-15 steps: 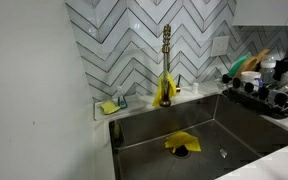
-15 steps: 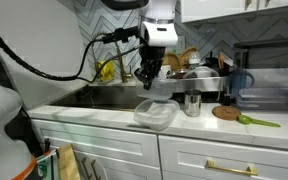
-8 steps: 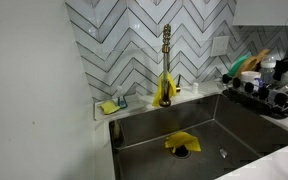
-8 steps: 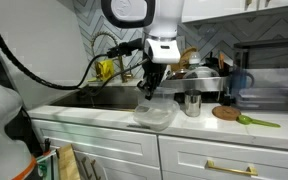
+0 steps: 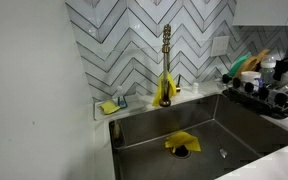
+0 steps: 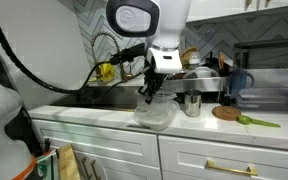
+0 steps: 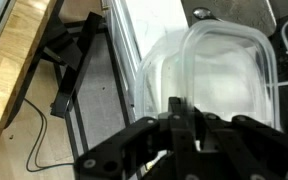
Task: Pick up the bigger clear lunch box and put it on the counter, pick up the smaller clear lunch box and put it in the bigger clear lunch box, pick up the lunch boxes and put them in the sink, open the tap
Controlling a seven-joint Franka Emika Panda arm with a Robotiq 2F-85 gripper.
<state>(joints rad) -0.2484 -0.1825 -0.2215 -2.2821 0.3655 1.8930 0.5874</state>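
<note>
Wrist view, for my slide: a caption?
Gripper shut on the smaller clear lunch box, over the bigger clear lunch box.

Soft, even indoor light fills both exterior views. The wall (image 5: 134, 40) tiles shine pale, while the sink (image 5: 224, 125) lies in dull shade. The wrist view is brighter but soft: the gripper (image 7: 186, 108) is a dark blur near the lens, and glare whitens the box (image 7: 229, 30) rim.

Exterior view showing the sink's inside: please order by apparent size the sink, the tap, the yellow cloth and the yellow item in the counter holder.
1. the sink, by far.
2. the tap and the yellow cloth: tall and slim against short and wide, not ranked.
3. the yellow item in the holder.
</note>
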